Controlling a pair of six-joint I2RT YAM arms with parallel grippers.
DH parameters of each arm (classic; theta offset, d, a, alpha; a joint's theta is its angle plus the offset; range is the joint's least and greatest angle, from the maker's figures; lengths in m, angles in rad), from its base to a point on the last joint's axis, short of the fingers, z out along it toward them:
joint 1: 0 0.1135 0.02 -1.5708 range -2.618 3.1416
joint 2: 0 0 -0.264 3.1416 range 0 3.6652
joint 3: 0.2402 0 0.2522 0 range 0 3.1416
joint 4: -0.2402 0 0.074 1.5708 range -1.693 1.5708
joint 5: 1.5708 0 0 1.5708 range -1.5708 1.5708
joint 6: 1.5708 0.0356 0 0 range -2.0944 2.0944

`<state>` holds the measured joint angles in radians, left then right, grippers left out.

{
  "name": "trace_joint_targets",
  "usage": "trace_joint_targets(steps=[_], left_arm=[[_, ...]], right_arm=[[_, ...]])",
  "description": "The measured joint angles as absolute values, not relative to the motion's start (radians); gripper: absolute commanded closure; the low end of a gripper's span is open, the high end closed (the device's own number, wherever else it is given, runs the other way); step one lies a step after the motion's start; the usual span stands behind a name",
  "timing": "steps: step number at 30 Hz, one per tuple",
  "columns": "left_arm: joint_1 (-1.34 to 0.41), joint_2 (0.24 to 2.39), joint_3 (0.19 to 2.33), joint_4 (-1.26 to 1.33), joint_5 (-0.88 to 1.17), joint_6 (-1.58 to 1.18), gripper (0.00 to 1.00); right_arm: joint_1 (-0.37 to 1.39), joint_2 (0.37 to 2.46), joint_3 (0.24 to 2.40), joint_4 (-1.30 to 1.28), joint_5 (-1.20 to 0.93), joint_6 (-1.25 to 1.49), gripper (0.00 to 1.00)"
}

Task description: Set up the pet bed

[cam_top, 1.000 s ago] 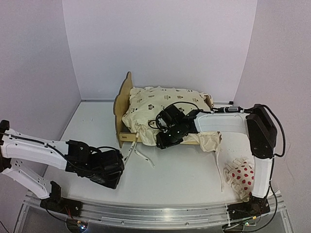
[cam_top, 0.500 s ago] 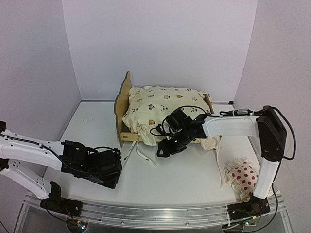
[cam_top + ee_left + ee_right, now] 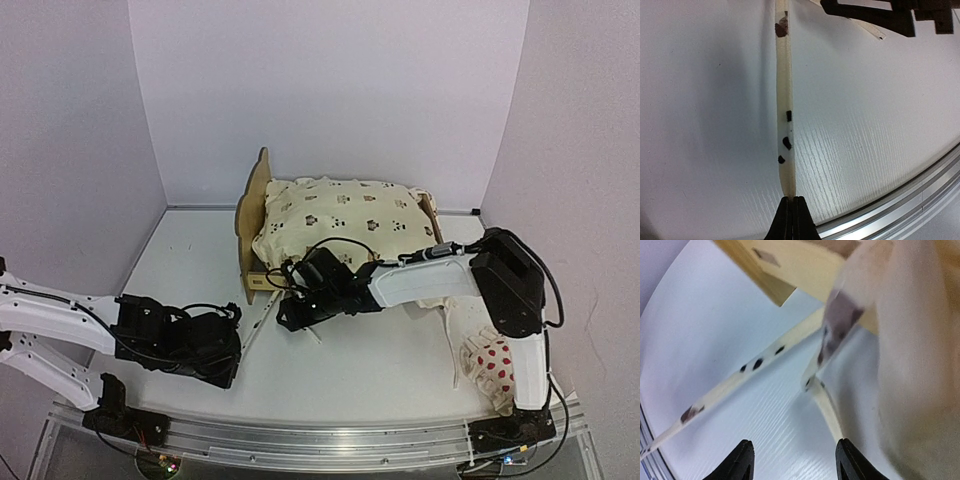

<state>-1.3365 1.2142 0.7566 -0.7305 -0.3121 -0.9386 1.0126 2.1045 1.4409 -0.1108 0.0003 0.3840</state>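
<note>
Clamped together on the end of a long tie (image 3: 784, 125), my left jaws sit low over the near left of the counter (image 3: 380, 375). The strip runs out straight from them towards the far side, so I judge it lightly taut.

Further right, my right jaws stand apart with nothing between them. They hover just above the counter at the near left corner of the pet bed (image 3: 254, 205). Under them a short tie (image 3: 827, 412) lies loose, and the long tie passes by on their left.

The pet bed stands at the far middle of the counter with its scalloped board on the left. The cushion (image 3: 340, 215) already lies in it and hangs over the near rail. On the near right, well apart from the bed, the dotted pillow (image 3: 497, 362) lies on the counter, not yet placed.

As I read it, the step in hand is sorting the cushion's ties at this corner. The next move calls for my right jaws to come down squarely on the short tie and close on it alone, not on the cushion's edge. My left jaws should keep the long tie straight without dragging the cushion off the rail.
</note>
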Motion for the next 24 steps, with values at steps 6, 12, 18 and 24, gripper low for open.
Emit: trace_joint_targets(steps=[6, 12, 18, 24], left_arm=[[-1.336, 1.160, 0.732, -0.723, -0.320, -0.933, 1.00], [-1.336, 1.127, 0.722, -0.722, -0.330, -0.922, 1.00], [-1.336, 1.098, 0.722, -0.721, -0.352, -0.912, 1.00], [-1.336, 1.093, 0.734, -0.723, -0.391, -0.892, 1.00]], right_arm=[[1.008, 2.190, 1.527, -0.054, 0.078, 0.417, 0.50], [1.008, 2.232, 1.580, -0.010, 0.157, 0.437, 0.93], [1.013, 2.233, 1.596, -0.009, 0.130, 0.501, 1.00], [1.025, 2.205, 1.629, -0.004, 0.087, 0.580, 1.00]])
